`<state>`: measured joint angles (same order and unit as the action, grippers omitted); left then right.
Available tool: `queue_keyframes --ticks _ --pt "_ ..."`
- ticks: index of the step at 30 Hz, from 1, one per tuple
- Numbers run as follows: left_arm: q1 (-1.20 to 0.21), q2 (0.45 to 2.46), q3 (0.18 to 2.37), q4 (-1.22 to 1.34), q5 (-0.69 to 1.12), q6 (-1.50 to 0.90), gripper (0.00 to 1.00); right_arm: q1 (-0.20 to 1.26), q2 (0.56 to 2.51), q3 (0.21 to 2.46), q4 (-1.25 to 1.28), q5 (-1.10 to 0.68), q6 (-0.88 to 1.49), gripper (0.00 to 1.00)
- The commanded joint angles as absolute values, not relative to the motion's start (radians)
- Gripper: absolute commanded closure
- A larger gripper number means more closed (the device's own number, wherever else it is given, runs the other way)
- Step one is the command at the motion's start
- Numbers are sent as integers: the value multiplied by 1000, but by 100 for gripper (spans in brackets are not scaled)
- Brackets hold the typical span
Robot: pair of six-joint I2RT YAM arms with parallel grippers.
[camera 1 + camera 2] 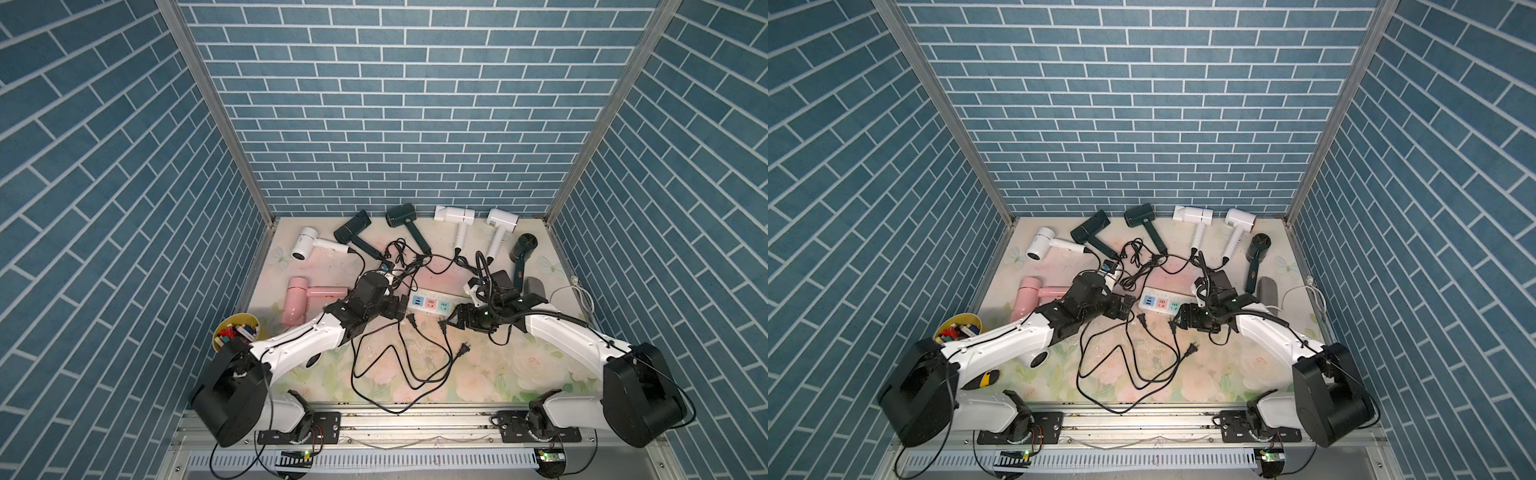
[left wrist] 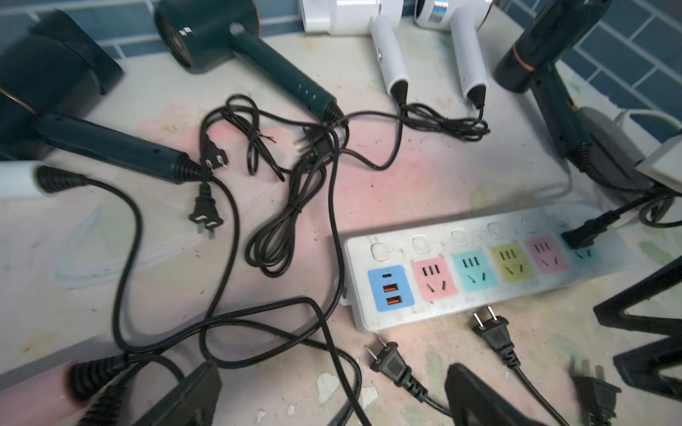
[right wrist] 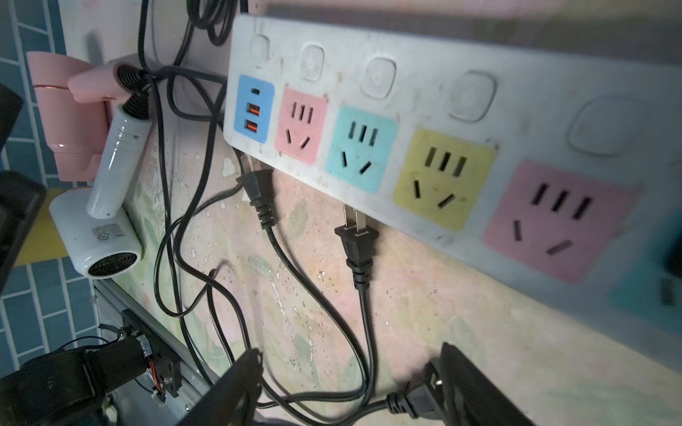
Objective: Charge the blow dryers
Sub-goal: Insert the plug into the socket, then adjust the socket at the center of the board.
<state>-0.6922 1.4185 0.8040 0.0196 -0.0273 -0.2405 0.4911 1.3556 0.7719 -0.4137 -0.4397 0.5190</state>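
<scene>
1. All dryers (image 1: pixel 401 216) lie flat on table (image 1: pixel 519 374), handles toward the middle. Six sit in an arc along the back wall, 3 white + 3 dark.
2. Pink dryer (image 1: pixel 297 301) lies apart from the arc on the L side, just beside the L arm, handle pointing at the strip.
3. Strip (image 1: pixel 432 305) is mid-table, btwn the two claws. L wrist view (image 2: pixel 461 273) shows a blue USB block, then pink, teal, yellow, pink, teal sockets.
4. End plug (image 2: pixel 583 236) sits on the far teal socket.
5. L claw (image 1: pixel 401 309) is well above the table at the strip's USB end, jaws spread wide and gripping nothing. In its wrist view (image 2: pixel 332 402) cords run btwn the fingers.
6. R claw (image 1: pixel 454 322) is in front of the strip's other half, jaws spread. Third plug (image 3: pixel 417 400) lies right by one finger (image 3: pixel 476 391), not pinched; can't tell if touching.
7. First plug (image 3: pixel 258 191) lies below the USB/pink end, prongs at the strip's near edge. Second plug (image 3: pixel 356 236) is beside it, prongs toward the strip.
8. Cords (image 1: pixel 399 374) loop across front-mid table and tangle btwn the handles and strip.
9. Yellow cup (image 1: pixel 237 330) of small bits sits at the L edge by the L arm. Grey cylinder (image 1: pixel 534 286) is just beside the R-most dark handle.
</scene>
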Motion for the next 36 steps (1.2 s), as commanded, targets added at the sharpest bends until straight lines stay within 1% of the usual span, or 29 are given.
queue_keyframes --ticks 1,5,7,9,18,22,25,29,33,36 --pt "-692 1500 876 -44 70 -252 0 499 1392 772 -377 -452 512 23" --pt "-693 1617 957 -83 156 -257 0 497 1445 790 -429 -311 524 26" --pt "-691 1665 985 -84 186 -263 0 492 1450 790 -454 -216 534 26" --pt "-685 1703 1011 -83 216 -273 1 472 1445 781 -454 -165 546 27" --pt "-683 1830 1096 -86 266 -282 1 368 1410 746 -371 -113 576 27" --pt "-684 1868 1109 -63 327 -304 0 361 1364 738 -359 -183 575 27" --pt "-683 1899 1122 -57 342 -322 0 362 1259 713 -353 -280 587 23" --pt "-684 1927 1130 -33 373 -350 1 362 1150 756 -474 -309 581 17" --pt "-687 1931 1124 19 430 -401 1 363 1134 890 -679 -188 570 13" --pt "-701 1943 1135 52 449 -437 1 351 1153 968 -751 -106 583 11"
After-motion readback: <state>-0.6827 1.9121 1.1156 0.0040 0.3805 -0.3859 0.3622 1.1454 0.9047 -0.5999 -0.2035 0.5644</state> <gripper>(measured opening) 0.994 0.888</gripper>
